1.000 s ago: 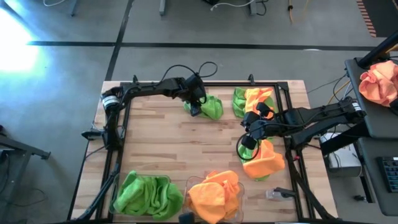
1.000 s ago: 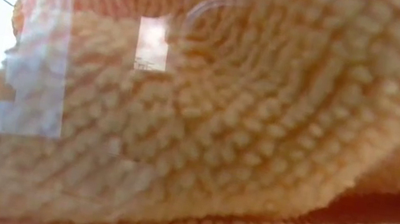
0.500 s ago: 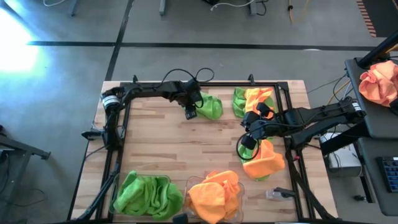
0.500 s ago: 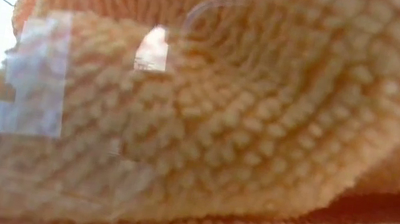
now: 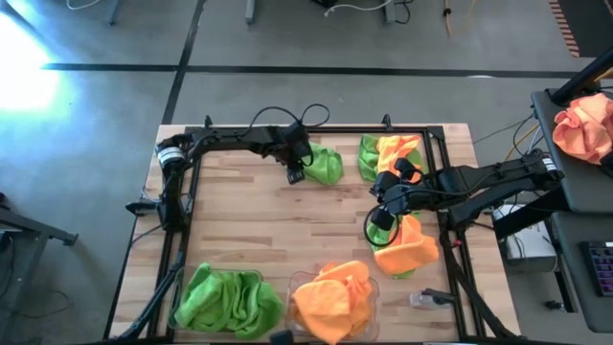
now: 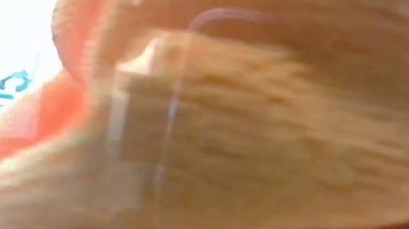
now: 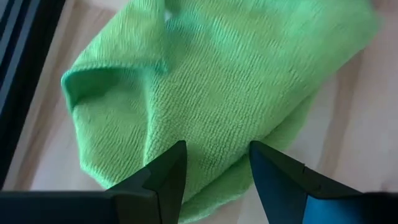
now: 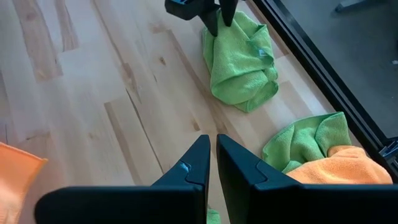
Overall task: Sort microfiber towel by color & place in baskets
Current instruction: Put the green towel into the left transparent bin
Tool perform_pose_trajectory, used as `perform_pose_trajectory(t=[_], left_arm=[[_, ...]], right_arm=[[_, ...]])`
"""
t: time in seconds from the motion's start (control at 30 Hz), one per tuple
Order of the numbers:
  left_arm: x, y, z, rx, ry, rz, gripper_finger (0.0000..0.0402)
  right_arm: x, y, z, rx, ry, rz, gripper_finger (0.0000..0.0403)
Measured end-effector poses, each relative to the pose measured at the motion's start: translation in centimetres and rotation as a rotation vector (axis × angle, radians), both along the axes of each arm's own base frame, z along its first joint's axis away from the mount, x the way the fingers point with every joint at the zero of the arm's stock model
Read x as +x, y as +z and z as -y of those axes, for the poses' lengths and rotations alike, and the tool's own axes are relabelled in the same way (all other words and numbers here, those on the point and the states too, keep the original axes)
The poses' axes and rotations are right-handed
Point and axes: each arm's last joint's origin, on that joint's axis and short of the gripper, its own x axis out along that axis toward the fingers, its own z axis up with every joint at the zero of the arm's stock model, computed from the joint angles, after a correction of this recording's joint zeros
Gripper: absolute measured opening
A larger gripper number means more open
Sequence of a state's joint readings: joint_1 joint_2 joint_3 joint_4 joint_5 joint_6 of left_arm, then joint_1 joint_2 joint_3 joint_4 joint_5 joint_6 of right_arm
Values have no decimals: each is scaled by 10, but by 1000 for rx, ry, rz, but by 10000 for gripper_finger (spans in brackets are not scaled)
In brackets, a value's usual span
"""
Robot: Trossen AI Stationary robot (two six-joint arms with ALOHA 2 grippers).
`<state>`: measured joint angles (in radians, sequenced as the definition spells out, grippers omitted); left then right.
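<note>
A lone lime green towel lies crumpled on the wood near the table's far edge. My left gripper is open at its left end, one finger on either side of the towel's edge. My right gripper is shut and holds nothing, hovering right of centre. Beside it an orange towel lies crumpled on top of a green one, and a green-and-orange pile sits at the far right. Near the front edge, one clear basket holds green towels and the other basket holds orange ones. My left gripper stands with its open fingers over the green towel's left edge, coming from above and slanting toward the right. Whether the fingertips touch the cloth I cannot tell. The towel lies on the table.
A black frame rail runs around the tabletop. Bare wood lies between the arms and the baskets. A peach-orange cloth bundle sits on a stand off the table's right side. A small grey object lies near the front right.
My left gripper has moved a little toward the table's left edge, off the top of the green towel to its left end. The orange cloth in the near basket has shifted: it blurs in the low view and its heap sits slightly differently in the high view.
</note>
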<state>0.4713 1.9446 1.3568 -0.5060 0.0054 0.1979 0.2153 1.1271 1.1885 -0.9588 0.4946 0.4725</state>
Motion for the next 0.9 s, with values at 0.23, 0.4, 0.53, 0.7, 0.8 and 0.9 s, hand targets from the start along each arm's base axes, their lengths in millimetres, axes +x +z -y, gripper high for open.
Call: perform_pose_trajectory(t=[0.23,0.4,0.53,0.7,0.8,0.9], left_arm=[[5,2,1,-48,-37,68,160],[10,6,6,-106,-123,142,160],[11,6,11,-124,-156,144,160],[4,2,15,-202,-181,79,160],[3,-1,18,-232,-207,74,160],[6,-8,16,-200,-195,70,160]], right_arm=[[0,0,0,0,1,3,22],[0,0,0,0,1,3,22],[0,0,0,0,1,3,22],[0,0,0,1,1,3,22],[0,0,0,4,3,3,22],[0,0,0,4,3,3,22]])
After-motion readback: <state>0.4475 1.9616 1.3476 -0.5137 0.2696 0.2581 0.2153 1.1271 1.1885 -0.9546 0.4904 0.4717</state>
